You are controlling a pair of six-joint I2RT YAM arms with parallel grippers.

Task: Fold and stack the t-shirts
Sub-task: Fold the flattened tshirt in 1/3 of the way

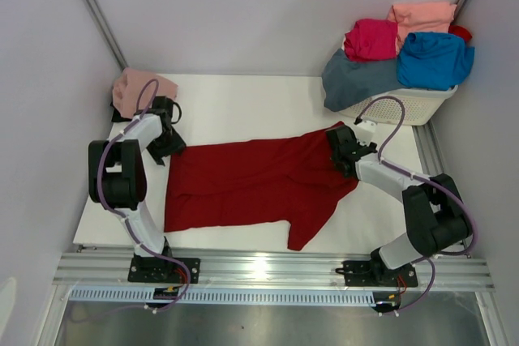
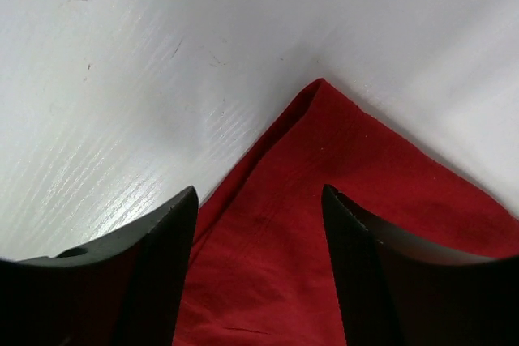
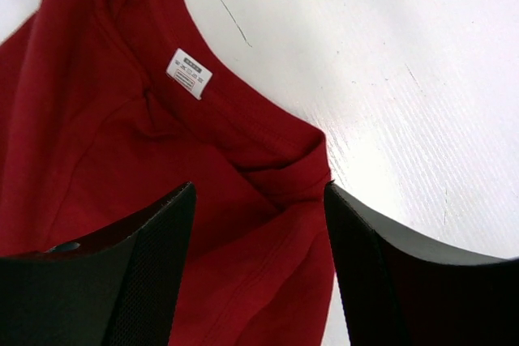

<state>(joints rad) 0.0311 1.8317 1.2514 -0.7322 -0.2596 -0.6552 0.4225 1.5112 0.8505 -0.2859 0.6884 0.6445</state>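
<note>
A: Site type?
B: Robot lab cell, not a home. Plain white panels (image 1: 268, 14) box in a white counter (image 1: 243, 111) on three sides.
A: Evidence?
B: Aluminium rail (image 1: 268, 269) along the near edge, with left arm (image 1: 117, 172) and right arm (image 1: 430, 212) bolted to it. Only domestic items are a basket (image 1: 413, 104) and loose t-shirts (image 1: 434, 58).

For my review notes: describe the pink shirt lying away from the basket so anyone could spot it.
Start at the white table, then go to its far left corner, behind the left arm. The dusty pink shirt lies there, paler than the red shirt spread mid-table.
</note>
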